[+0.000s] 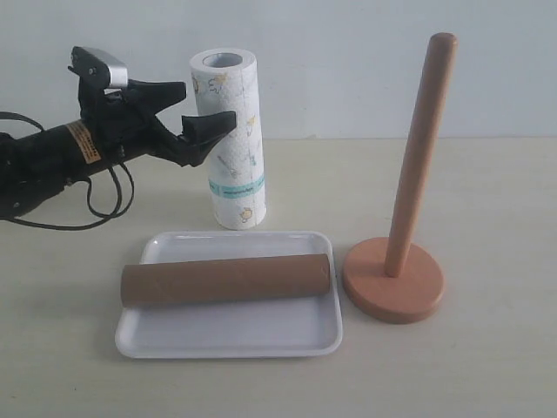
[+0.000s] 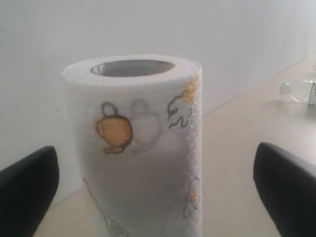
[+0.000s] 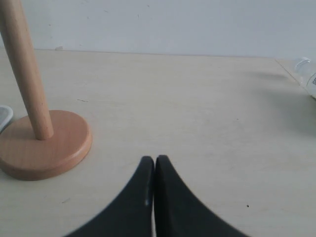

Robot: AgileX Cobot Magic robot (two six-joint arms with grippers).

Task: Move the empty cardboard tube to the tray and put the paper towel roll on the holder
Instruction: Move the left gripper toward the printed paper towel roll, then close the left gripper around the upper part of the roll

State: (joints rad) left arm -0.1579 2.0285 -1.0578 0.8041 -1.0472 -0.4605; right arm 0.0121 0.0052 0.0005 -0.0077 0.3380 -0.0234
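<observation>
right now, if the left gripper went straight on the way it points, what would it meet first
The paper towel roll: it stands upright dead ahead, centred between the left gripper's open fingers. How near is unclear.

Your exterior camera faces the scene frontally. Your left wrist camera looks closely beyond the left pincer at the printed white paper roll. The right one sits low behind the right pincer, facing the round-based wooden stand. The exterior view shares both.

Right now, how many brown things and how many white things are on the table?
Brown: 2, the cardboard tube and the holder.
White: 2, the tray and the paper towel roll.
Total: 4.
</observation>
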